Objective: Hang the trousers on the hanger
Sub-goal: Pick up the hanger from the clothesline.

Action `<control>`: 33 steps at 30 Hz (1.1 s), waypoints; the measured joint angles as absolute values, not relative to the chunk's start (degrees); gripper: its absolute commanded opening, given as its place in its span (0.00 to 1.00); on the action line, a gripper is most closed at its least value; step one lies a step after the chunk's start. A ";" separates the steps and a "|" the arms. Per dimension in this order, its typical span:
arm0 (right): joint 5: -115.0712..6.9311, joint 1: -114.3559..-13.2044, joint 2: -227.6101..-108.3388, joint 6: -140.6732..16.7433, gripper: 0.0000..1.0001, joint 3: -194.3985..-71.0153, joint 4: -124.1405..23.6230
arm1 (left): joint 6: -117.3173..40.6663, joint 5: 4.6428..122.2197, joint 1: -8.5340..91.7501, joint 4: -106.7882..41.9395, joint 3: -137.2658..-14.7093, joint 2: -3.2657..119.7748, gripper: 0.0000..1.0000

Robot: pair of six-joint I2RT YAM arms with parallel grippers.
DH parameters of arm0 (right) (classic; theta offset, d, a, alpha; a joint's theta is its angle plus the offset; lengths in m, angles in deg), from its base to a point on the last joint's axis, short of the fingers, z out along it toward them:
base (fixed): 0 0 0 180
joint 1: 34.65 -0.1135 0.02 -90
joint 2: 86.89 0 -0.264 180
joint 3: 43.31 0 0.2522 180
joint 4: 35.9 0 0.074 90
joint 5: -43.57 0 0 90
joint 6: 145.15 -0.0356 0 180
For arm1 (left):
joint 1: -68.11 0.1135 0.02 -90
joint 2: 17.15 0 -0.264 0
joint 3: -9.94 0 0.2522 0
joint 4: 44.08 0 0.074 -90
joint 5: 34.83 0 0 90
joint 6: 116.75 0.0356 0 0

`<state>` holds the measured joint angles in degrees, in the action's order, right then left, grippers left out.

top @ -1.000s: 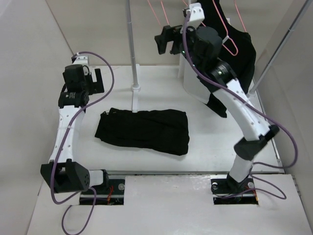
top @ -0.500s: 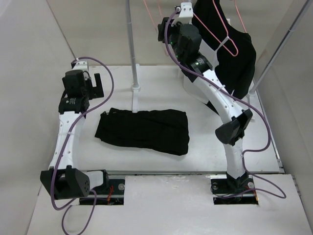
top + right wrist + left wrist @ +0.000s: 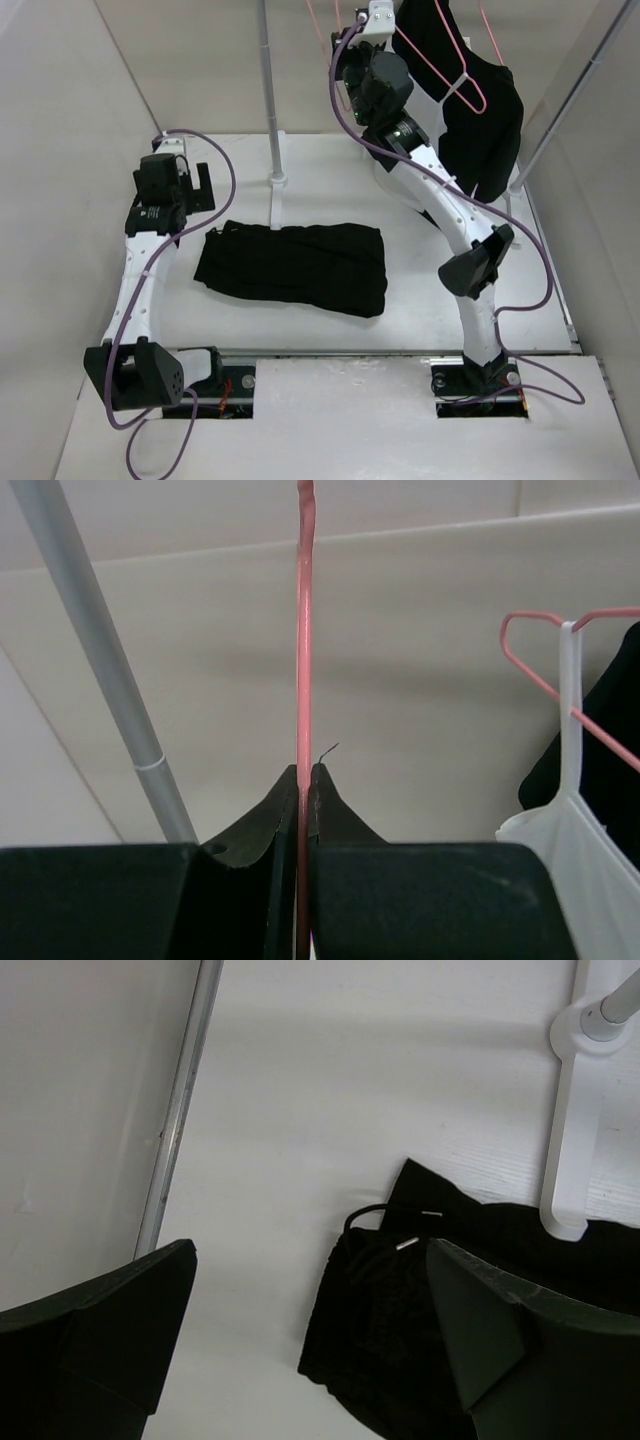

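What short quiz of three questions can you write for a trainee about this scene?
1. True or false: the right gripper is shut on the thin pink wire hanger.
2. Where do the folded black fabric trousers lie? A) on the white table; B) over that hanger; C) on the floor.
3. Fill in: the left gripper, near the drawstring end of the trousers, is ___ and holds nothing.
Key: 1 true; 2 A; 3 open.

No readable text, brand, number or sign appears in any view. Pale markings on the left arm [image 3: 150, 212] are too small to read.
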<state>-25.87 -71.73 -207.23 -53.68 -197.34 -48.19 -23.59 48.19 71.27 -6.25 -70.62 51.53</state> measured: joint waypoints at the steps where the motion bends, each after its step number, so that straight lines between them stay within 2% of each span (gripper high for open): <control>1: -25.13 -72.00 -207.23 -52.84 0.00 -197.34 -47.34 | -23.59 48.16 71.27 -6.35 -70.51 51.49 1.00; 17: -14.68 -78.84 -206.07 -35.71 0.00 -195.42 -36.10 | -23.33 47.82 71.86 -6.75 -68.20 50.16 1.00; 26: -8.47 -83.21 -192.54 -31.51 0.00 -172.64 -29.26 | -21.03 53.85 71.99 -4.54 -69.51 50.16 1.00; 33: -4.76 -88.56 -182.27 -29.79 0.00 -159.22 -24.50 | -19.13 67.44 71.92 0.12 -82.45 51.56 0.99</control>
<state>-4.76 -88.56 -182.27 -29.79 -159.22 -24.50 -19.13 67.44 71.92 0.12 -82.45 51.56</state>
